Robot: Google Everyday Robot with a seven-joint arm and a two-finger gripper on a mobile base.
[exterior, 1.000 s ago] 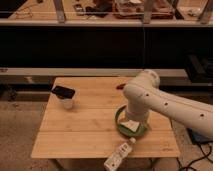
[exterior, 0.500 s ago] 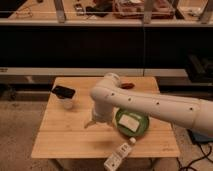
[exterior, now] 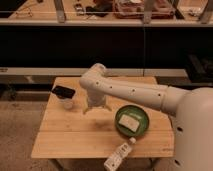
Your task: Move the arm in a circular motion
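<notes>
The arm (exterior: pixel 135 92) is a thick white tube with small dark dots. It reaches from the lower right across the wooden table (exterior: pixel 70 137) to a rounded elbow (exterior: pixel 95 75) near the table's back. The pale gripper (exterior: pixel 96 106) hangs down from the elbow, well above the table's middle back. It sits to the left of a green bowl (exterior: pixel 142 127) and to the right of a black object (exterior: pixel 64 92). Nothing shows in the gripper.
The green bowl holds a white item (exterior: pixel 130 121). The black object rests on a small clear cup (exterior: pixel 67 104) at the table's left back. A white bottle (exterior: pixel 119 156) lies at the front edge. Dark shelving stands behind the table.
The arm has swung left and toward the back of the table. The gripper has gone from over the green bowl to the table's middle back; the objects have not moved.
</notes>
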